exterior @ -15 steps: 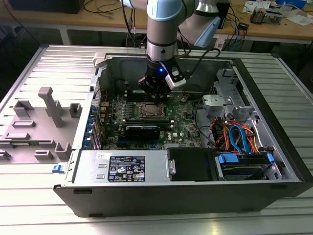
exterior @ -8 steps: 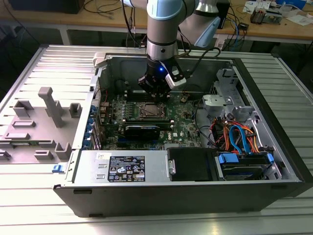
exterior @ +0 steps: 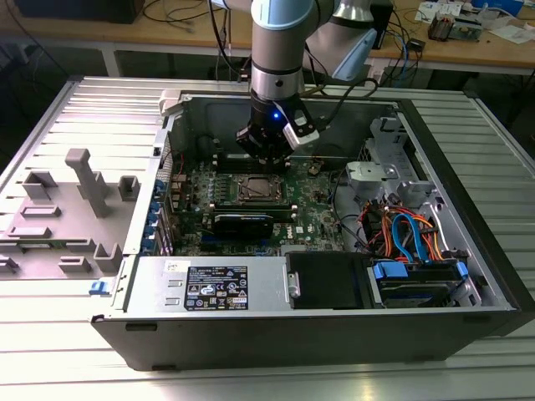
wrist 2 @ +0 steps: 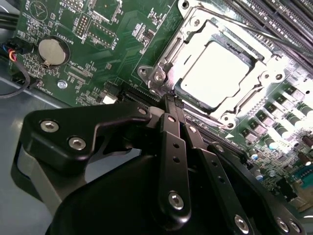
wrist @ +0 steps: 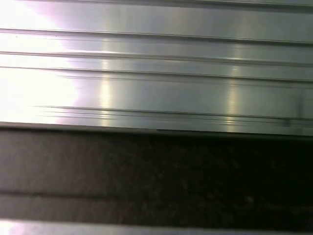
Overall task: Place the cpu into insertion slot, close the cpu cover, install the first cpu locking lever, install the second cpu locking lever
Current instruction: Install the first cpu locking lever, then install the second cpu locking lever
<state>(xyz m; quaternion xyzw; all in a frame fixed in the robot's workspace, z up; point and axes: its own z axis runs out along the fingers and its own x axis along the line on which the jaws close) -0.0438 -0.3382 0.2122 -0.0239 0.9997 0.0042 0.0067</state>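
Note:
The cpu (wrist 2: 215, 68), a flat square chip with a pale metal top, lies in the insertion slot (wrist 2: 156, 76) on the green board. The silver cpu cover (wrist 2: 259, 81) lies flat around it, and the chip shows through its window. A thin metal lever rod (wrist 2: 254, 29) runs along the far side of the socket. My gripper (wrist 2: 172, 100) is shut with nothing in it, its black fingertips just beside the socket's near corner. In the exterior view the gripper (exterior: 266, 160) hangs right over the socket (exterior: 255, 190) inside the open computer case.
A coin battery (wrist 2: 53, 51) and long memory slots (wrist 2: 274, 14) flank the socket. A black finned card (exterior: 242, 224), the power supply (exterior: 209, 284) and a cable bundle (exterior: 410, 234) fill the case. A grey fixture tray (exterior: 58, 217) lies at the exterior view's left.

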